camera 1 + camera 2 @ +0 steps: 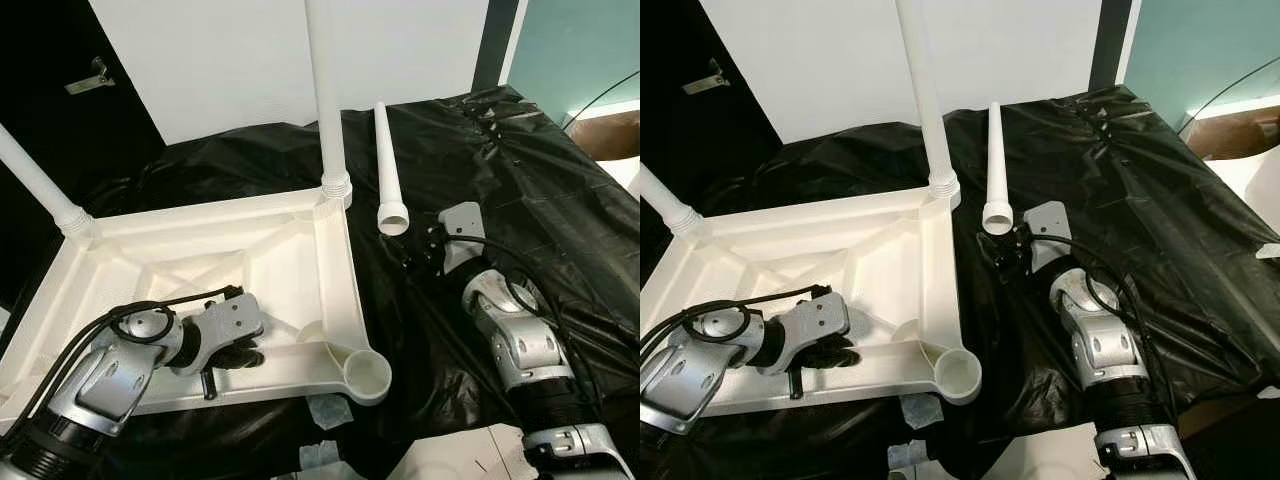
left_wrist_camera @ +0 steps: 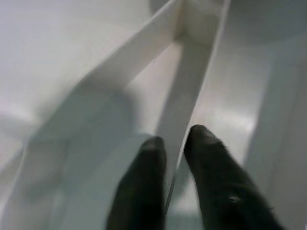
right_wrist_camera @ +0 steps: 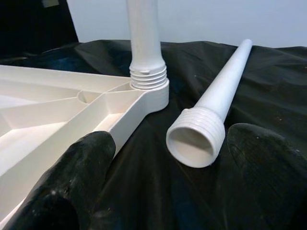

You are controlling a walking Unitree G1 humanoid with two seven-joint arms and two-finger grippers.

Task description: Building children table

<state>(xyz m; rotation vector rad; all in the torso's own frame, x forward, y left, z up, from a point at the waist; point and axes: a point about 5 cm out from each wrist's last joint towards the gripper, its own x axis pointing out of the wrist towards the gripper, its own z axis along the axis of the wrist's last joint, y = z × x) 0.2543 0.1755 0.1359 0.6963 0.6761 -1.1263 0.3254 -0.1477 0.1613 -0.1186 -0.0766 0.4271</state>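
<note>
— Black fingers [image 2: 144,187] of the left hand [image 2: 170,158] sat closest to the lens; what were they doing?

— They were pinching a thin upright rib [image 2: 192,105] inside the upturned white table frame [image 1: 140,235]. My guess is that the grip was there to keep the frame from sliding or turning while a leg was screwed in.

— And the right hand [image 3: 158,191]?

— It lay low on the black plastic sheet [image 1: 520,160], fingers spread wide and holding nothing. The threaded open end of the loose leg [image 3: 211,112] pointed straight into the gap between them, just ahead of the fingertips. It looked lined up to close around that collar.

— Why was the frame upside down?

— So the corner sockets faced upward. Two legs already stood in them: one [image 1: 328,100] in the far corner, just beside the loose leg, and another [image 1: 40,185] at the far corner on the robot's left, leaning outward.

— What was left, then?

— The near corner socket [image 1: 366,374] stood open, close to the right arm. The loose leg lay on the sheet alongside the frame's edge, wide end toward the robot, which probably made it handy for that socket.

— Any risk?

— Smooth tapered plastic could slip if gripped past the ridged collar.
</note>
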